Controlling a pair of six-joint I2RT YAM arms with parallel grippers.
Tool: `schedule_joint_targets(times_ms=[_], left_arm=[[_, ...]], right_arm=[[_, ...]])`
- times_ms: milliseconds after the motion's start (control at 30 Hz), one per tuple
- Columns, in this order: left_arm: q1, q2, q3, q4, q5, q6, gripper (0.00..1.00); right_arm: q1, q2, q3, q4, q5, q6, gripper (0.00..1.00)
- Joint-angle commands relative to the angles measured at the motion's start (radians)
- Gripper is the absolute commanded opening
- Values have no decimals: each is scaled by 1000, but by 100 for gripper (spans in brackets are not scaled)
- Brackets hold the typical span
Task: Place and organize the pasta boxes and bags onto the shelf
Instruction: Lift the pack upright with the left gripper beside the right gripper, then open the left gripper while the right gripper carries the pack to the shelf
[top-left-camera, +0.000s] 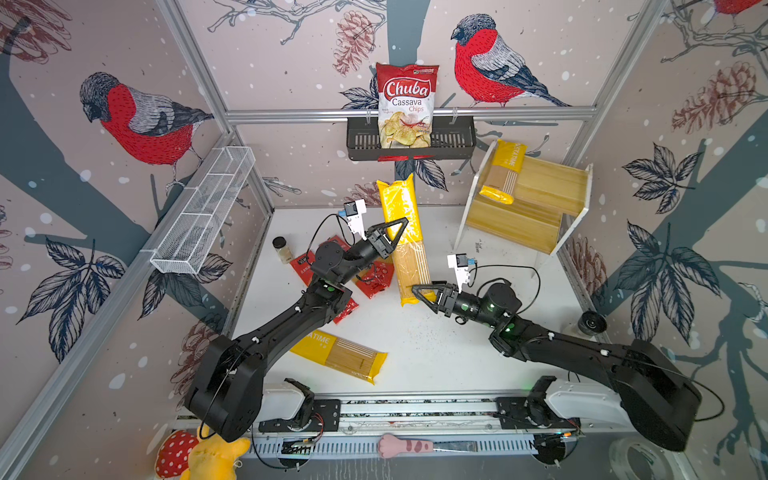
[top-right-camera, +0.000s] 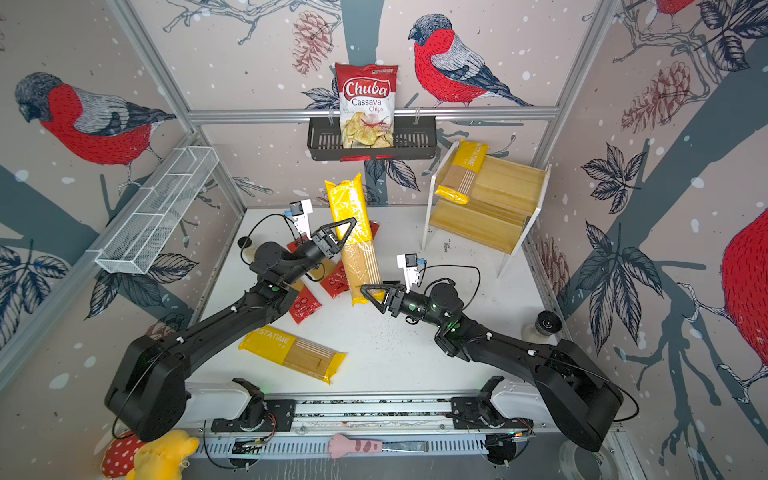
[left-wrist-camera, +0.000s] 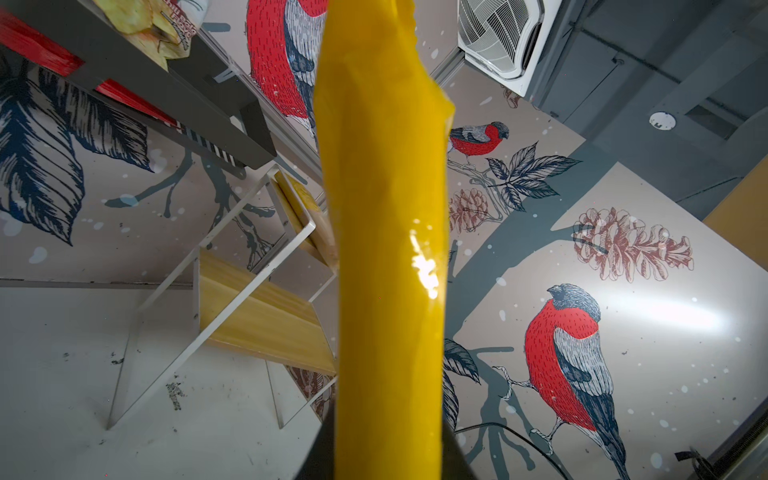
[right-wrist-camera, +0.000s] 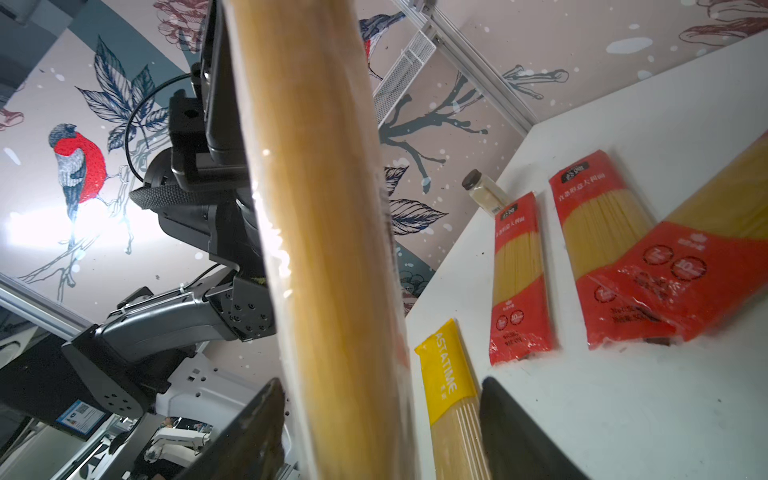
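Above the surface (top-left-camera: 415, 353), clenching yellow packet (top-left-camera: 400, 203) mid-length in left fingers (top-left-camera: 390, 225), straddling its lower end with released right fingers (right-wrist-camera: 519, 440), arms extended.

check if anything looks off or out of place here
Yes. The yellow packet on the shelf lies crosswise at the end of the upper tier, its near end jutting past the front edge. The red packets on the table lie in an overlapping heap, partly under the left arm.
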Motion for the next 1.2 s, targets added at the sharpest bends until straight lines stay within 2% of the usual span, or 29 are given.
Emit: schedule_joint_targets(times_ms=[0,67,233,367,500,633,867,1167], left_arm=[[-8,-3,19,144,-60,-5,3],[-10,-3,18,146,-62,-8,4],[-13,-1,17,132,-57,-10,9],[-15,-4,15,106,-41,-4,20],[-15,-8,10,90,-36,-12,36],[-15,4,13,102,-17,-30,46],[-14,24,3,120,-10,-48,42],[-15,4,-6,103,5,-33,54]], right_arm=[[2,12,19,98,-15,23,68],[1,16,17,124,-5,31,62],[4,44,18,174,-2,47,39],[10,41,25,166,3,37,27],[6,25,25,141,17,23,22],[-8,-4,31,143,6,25,20],[-23,-42,57,110,-10,22,16],[-66,-110,112,6,-6,-5,13]])
